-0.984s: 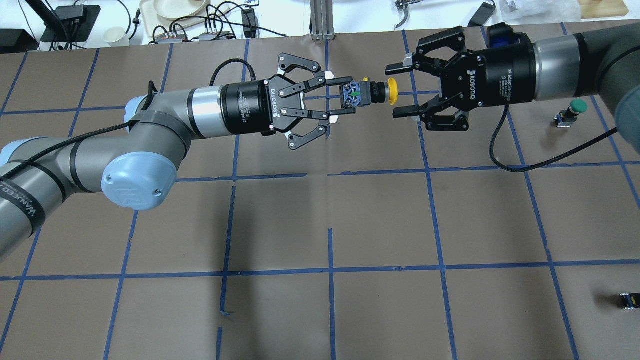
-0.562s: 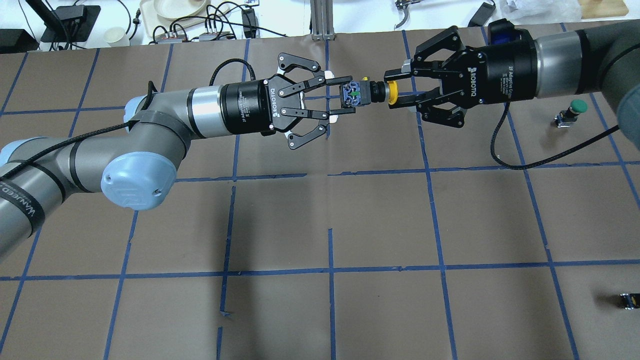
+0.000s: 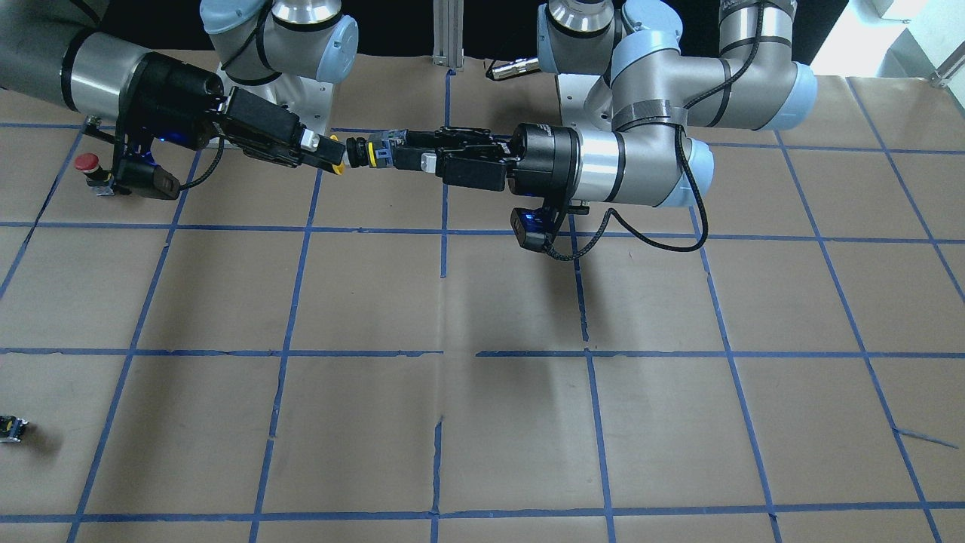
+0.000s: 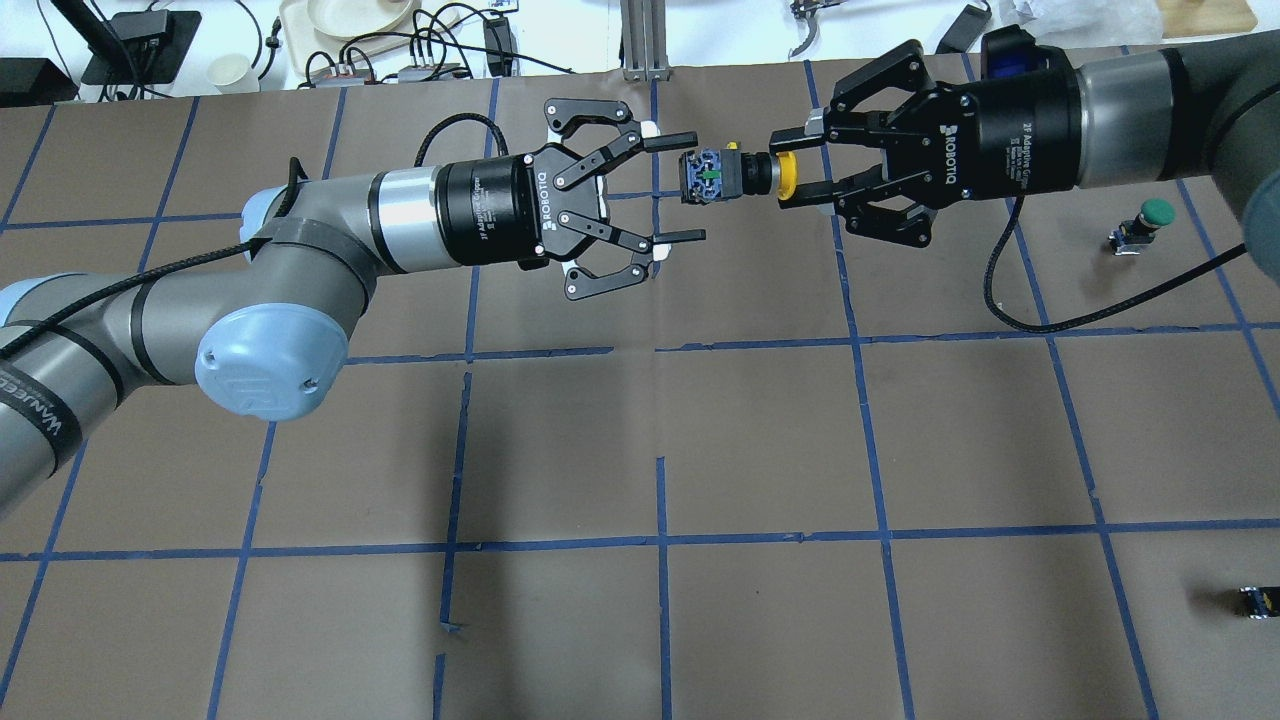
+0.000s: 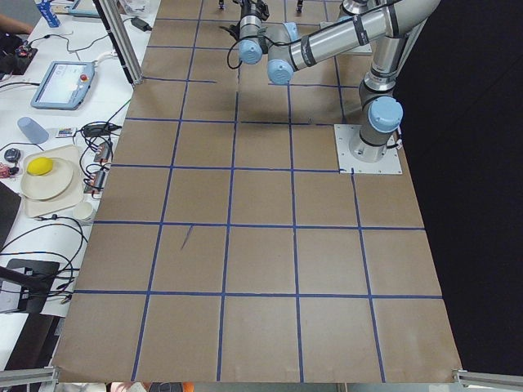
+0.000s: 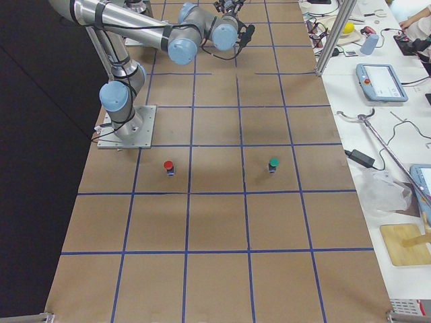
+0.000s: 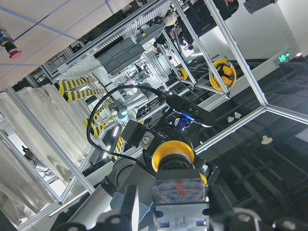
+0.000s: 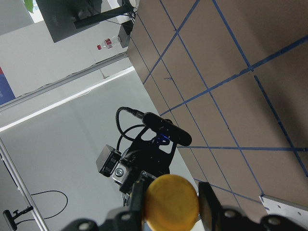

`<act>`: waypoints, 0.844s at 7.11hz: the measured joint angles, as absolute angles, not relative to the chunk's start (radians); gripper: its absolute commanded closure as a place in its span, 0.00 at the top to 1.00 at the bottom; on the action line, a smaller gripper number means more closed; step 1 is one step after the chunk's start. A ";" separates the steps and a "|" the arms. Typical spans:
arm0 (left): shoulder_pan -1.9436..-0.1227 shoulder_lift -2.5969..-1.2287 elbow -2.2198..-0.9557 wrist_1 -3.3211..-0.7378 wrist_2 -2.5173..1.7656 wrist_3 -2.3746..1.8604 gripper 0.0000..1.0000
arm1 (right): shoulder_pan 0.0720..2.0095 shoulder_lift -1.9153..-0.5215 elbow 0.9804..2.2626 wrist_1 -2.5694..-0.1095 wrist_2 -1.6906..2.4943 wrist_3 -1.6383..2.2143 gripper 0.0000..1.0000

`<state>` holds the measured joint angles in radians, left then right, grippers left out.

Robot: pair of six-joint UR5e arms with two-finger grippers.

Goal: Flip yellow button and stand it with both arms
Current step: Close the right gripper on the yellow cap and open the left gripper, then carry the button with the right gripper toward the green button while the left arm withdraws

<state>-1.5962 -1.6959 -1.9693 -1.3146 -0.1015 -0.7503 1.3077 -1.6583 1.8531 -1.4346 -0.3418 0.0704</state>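
Note:
The yellow button (image 4: 740, 175) hangs level in the air between the two grippers, its yellow cap toward the right arm and its block base toward the left arm. My right gripper (image 4: 795, 165) is shut on the yellow cap; the right wrist view shows the cap (image 8: 172, 202) between the two fingers. My left gripper (image 4: 693, 186) is open, its fingers spread wide on either side of the base without touching it. In the left wrist view the base (image 7: 180, 192) faces the camera. In the front view the button (image 3: 369, 151) sits between the right gripper (image 3: 335, 154) and the left gripper (image 3: 411, 153).
A green-capped button (image 4: 1150, 222) stands on the table under the right arm's far side. A red-capped button (image 3: 89, 164) stands near the right gripper's wrist. A small black part (image 4: 1258, 602) lies at the near right edge. Brown paper with blue tape grid (image 4: 760, 440) covers the table.
The right gripper moved onto the yellow cap and shut on it. The left gripper then opened off the base and drew back a little to the left.

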 measured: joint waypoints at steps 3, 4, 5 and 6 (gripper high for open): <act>-1.564 -1.712 -1.970 -0.995 0.075 -1.035 0.99 | 1.272 -1.648 1.794 -1.453 -0.486 0.070 0.08; -1.536 -1.714 -1.969 -0.902 0.199 -1.089 0.99 | 1.248 -1.645 1.773 -1.497 -0.627 0.068 0.08; -1.518 -1.714 -1.963 -0.858 0.303 -1.110 0.98 | 1.232 -1.641 1.768 -1.552 -0.804 0.054 0.07; -1.510 -1.717 -1.939 -0.842 0.437 -1.112 0.98 | 1.224 -1.632 1.773 -1.585 -0.991 0.005 0.07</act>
